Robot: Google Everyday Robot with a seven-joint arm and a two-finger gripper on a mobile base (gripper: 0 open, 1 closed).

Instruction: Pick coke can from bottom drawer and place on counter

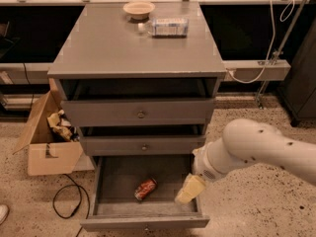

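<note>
The coke can (146, 188), red with silver ends, lies on its side on the floor of the open bottom drawer (118, 177). The gripper (189, 190) hangs from the white arm at the drawer's right side, over its right inner edge, to the right of the can and apart from it. It holds nothing. The grey counter (118, 48) tops the cabinet above.
A bowl (138, 8) and a clear plastic bottle (165, 26) lie at the counter's back. The two upper drawer fronts (140, 113) stand slightly open. An open cardboard box (47, 137) and a black cable (66, 204) are on the floor to the left.
</note>
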